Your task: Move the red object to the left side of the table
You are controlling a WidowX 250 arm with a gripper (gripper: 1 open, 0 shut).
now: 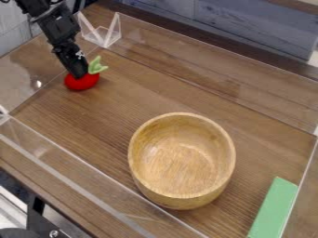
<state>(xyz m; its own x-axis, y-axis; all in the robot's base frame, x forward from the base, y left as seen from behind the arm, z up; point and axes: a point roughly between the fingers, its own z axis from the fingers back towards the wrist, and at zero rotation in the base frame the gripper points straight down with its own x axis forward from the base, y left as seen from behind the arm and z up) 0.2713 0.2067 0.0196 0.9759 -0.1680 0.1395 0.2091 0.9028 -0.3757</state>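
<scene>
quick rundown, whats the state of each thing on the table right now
gripper: shut on the red object, pointing steeply down
red object: held at its top, far left of the table, bottom at or near the surface
wooden bowl: upright, empty
green block: lying flat at the lower right edge
table: wood-grain, clear walls around it

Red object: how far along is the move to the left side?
Mostly done: the red object sits low at the table's far-left end, well away from the wooden bowl and green block. In hand: the claw is shut on its top. Left: let go and back off.
</scene>
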